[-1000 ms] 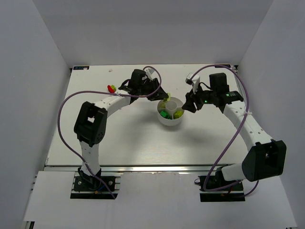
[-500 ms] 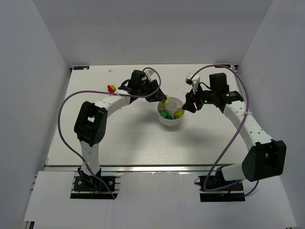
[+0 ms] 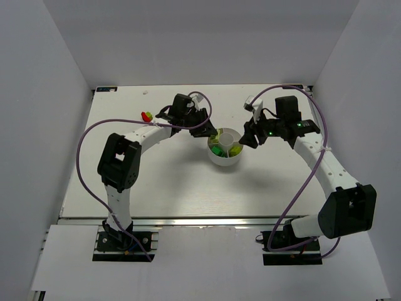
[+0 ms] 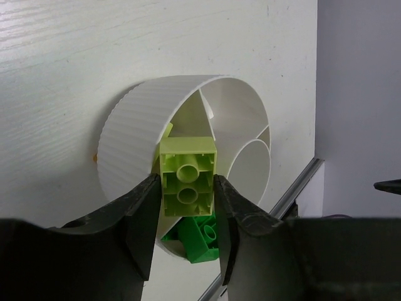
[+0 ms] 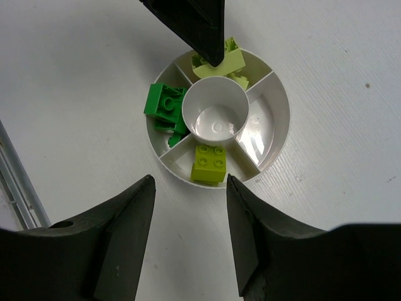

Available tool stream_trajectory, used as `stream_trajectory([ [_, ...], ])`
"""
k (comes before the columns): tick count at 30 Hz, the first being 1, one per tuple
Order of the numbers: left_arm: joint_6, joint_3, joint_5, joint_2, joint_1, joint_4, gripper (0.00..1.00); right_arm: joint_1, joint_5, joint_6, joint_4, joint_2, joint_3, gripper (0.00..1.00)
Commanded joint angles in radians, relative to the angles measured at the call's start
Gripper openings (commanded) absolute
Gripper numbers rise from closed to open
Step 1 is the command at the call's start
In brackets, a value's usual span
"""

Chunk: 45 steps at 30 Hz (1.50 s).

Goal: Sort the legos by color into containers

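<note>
The white divided dish [image 3: 224,154] stands mid-table between both arms. My left gripper [image 4: 187,180] is shut on a pale green brick [image 4: 187,164], held over the dish's far-left wedge [image 5: 188,64]. Other pale green pieces [image 5: 239,78] lie in that wedge. Dark green bricks [image 5: 164,103] fill the neighbouring wedge, and a lime brick [image 5: 210,162] lies in the wedge nearest my right gripper [image 5: 190,183]. That gripper hangs open and empty just outside the dish rim. The round centre cup [image 5: 216,116] holds nothing. A red brick [image 3: 147,116] sits on the table at the far left.
White walls enclose the table [image 3: 175,182] on three sides. The left arm's purple cable [image 3: 88,141] loops out to the left, the right arm's cable [image 3: 316,169] to the right. A metal rail [image 3: 188,221] runs along the near edge.
The left gripper has shifted slightly over the dish's far-left rim with the pale green brick still in it. The right arm has not moved.
</note>
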Motion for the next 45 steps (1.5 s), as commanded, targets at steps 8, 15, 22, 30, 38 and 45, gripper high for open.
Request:
stream_trajectory([
  [8,0.050,0.047,-0.062,-0.062,-0.002,-0.047,0.62,-0.006,-0.030,0.012,0.017,-0.010,-0.010,0.55],
  [15,0.071,0.082,-0.119,-0.110,-0.001,-0.088,0.61,-0.004,-0.035,0.009,0.007,-0.013,-0.009,0.55],
  [22,0.048,-0.055,-0.250,-0.247,0.107,-0.111,0.09,-0.004,-0.085,-0.080,-0.028,-0.013,0.000,0.89],
  [30,0.011,-0.179,-0.333,-0.280,0.417,-0.203,0.67,0.007,-0.127,-0.112,0.076,-0.031,-0.041,0.89],
  [38,0.074,0.088,-0.497,-0.023,0.452,-0.383,0.77,0.017,-0.148,-0.077,0.121,-0.005,-0.033,0.89],
  [45,0.091,0.257,-0.537,0.143,0.457,-0.383,0.78,0.017,-0.137,-0.072,0.132,0.009,-0.032,0.89],
])
